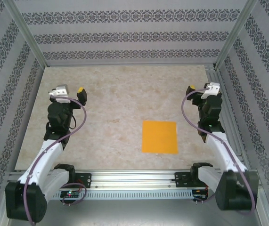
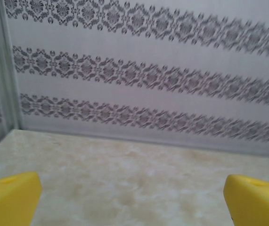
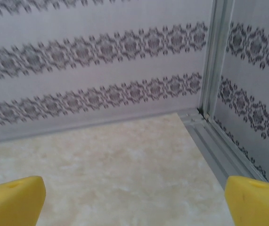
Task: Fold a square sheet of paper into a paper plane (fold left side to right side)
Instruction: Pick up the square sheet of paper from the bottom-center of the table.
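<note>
square sheet of paper [image 1: 159,136] lies flat on the table [image 1: 106,94], right of centre and toward the near edge, closer to the right arm than the left. it looks unfolded, no crease visible, edges roughly square to the table edges, and nothing touches it. left gripper [image 1: 69,93] is over the left side of the table, well apart from the paper, with jaws spread wide and nothing between them. in the left wrist view its yellow fingertips [image 2: 9,200] sit at the two bottom corners with bare marbled table between, facing the patterned back wall [image 2: 143,75]. right gripper [image 1: 202,90] is near the right edge of the table, farther back than the paper and to its right, not touching it. its jaws are also wide apart and hold nothing. in the right wrist view the yellow tips are again at both bottom corners with bare table between, looking toward the back right corner where a metal post [image 3: 214,56] stands. both arms reach forward from their bases on the near rail [image 1: 134,178]. neither gripper's tips touch the table surface.
</note>
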Controlling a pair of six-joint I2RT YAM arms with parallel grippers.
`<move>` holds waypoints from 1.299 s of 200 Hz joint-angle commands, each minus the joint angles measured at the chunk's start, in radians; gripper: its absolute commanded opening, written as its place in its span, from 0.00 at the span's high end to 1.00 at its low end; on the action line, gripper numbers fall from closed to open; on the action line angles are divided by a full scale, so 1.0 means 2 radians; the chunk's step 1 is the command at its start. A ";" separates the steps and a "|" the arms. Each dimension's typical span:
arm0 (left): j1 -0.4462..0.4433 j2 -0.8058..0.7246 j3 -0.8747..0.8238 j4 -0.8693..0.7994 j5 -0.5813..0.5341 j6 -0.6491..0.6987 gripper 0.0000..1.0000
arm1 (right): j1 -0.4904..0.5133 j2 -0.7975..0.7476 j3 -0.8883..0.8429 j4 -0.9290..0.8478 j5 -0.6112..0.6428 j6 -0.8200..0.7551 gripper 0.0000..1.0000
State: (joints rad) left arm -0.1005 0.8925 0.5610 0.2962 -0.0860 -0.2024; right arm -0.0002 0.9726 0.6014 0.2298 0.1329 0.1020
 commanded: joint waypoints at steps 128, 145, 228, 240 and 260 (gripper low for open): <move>-0.350 0.269 0.162 -0.262 0.246 -0.226 0.00 | 0.141 -0.010 -0.025 -0.430 -0.055 0.269 0.02; -0.368 0.298 0.166 -0.252 0.247 -0.242 0.00 | 0.160 0.006 -0.031 -0.416 -0.051 0.280 0.02; -0.411 0.409 0.205 -0.204 0.278 -0.285 0.00 | 0.225 0.121 -0.020 -0.371 -0.037 0.303 0.02; -0.413 0.415 0.207 -0.200 0.281 -0.288 0.00 | 0.230 0.135 -0.019 -0.366 -0.040 0.307 0.02; -0.417 0.420 0.208 -0.199 0.283 -0.290 0.00 | 0.236 0.151 -0.016 -0.362 -0.044 0.311 0.02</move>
State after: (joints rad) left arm -0.9138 1.7172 0.9474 -0.1444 0.4564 -0.7544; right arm 0.4549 1.2465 0.5476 -0.5343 0.0353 0.6903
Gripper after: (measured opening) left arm 0.999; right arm 0.980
